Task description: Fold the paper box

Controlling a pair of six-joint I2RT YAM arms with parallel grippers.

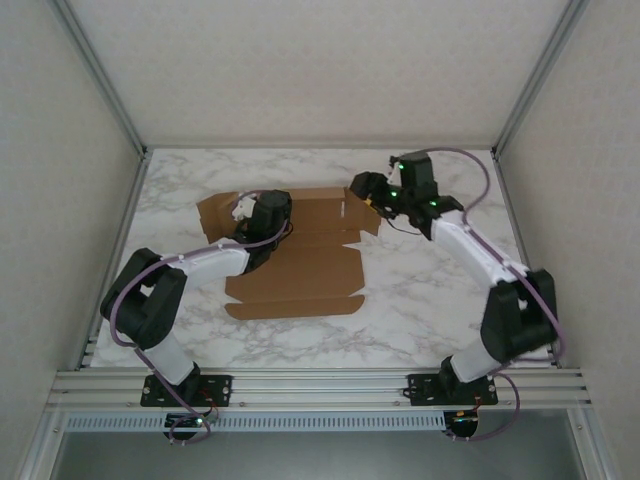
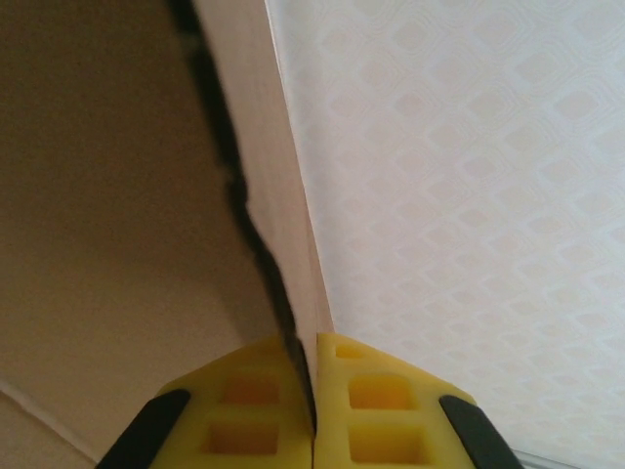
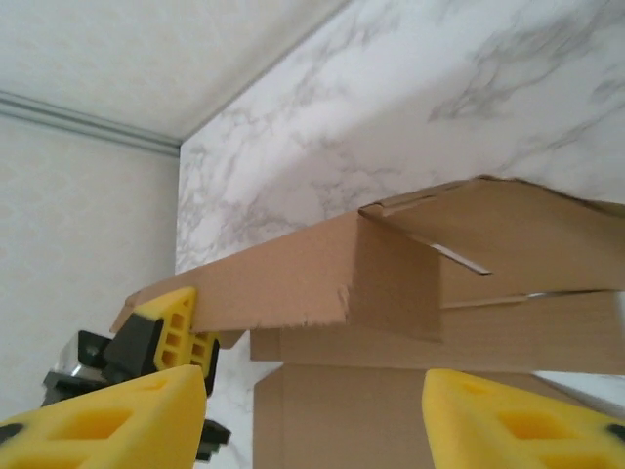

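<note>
- The left gripper (image 2: 314, 344) is pinching a raised flap (image 2: 285, 195) of the paper box (image 1: 300, 265).
- The right gripper (image 3: 312, 391) is gaping before the side wall (image 3: 293, 283), and probably needs to grasp it next.

paper box (image 1: 300, 265) blocking centre, table (image 1: 425, 320) free right

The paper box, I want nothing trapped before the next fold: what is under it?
Under the paper box lies the marble table, visible around it and beneath a lifted flap. Anything beneath the flat panels is covered by cardboard.
</note>
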